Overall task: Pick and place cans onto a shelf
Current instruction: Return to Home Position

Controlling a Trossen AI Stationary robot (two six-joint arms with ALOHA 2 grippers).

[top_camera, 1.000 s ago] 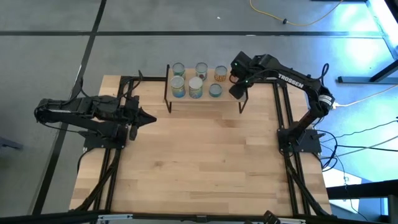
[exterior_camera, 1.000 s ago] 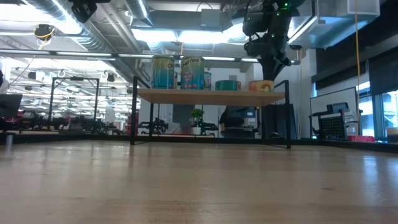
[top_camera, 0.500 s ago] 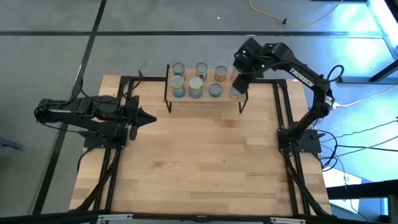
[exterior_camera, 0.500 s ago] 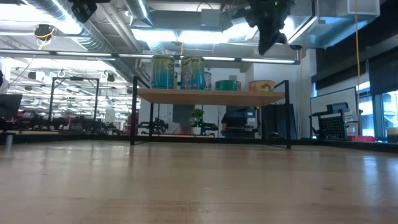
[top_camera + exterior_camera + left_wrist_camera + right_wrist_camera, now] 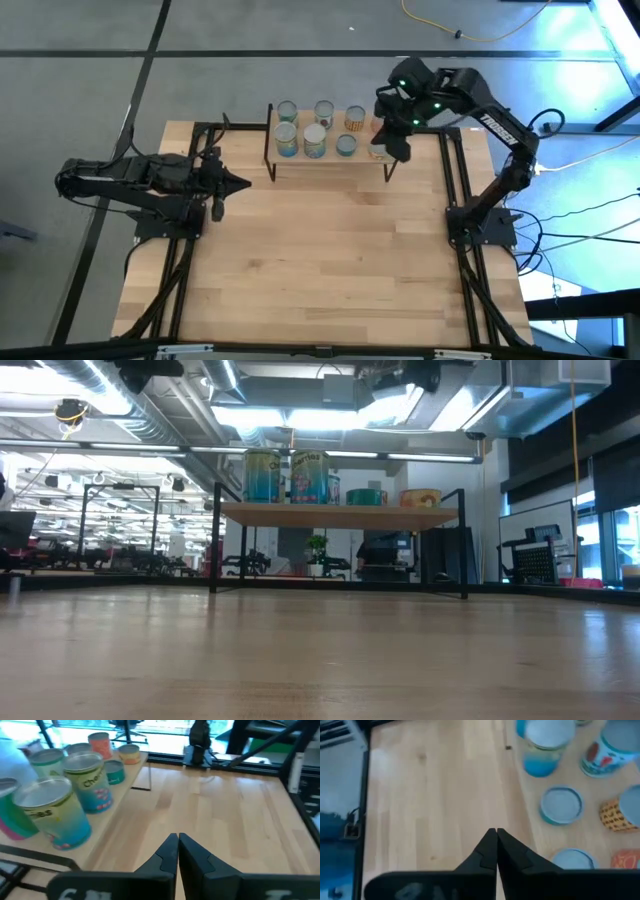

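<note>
**Cans shelved; right arm retreating.**
Silver-topped metal cans (image 5: 315, 140) stand on the raised light-wood shelf (image 5: 340, 514). The empty right gripper (image 5: 493, 835), fingers pinched together, has risen off its right end, and the closed left gripper (image 5: 177, 839) waits leftward. Placing appears finished.

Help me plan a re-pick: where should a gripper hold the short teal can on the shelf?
Probably its round side wall, coming from above: the short teal can stands upright, lid up, on the shelf, with a taller can close beside it.
</note>
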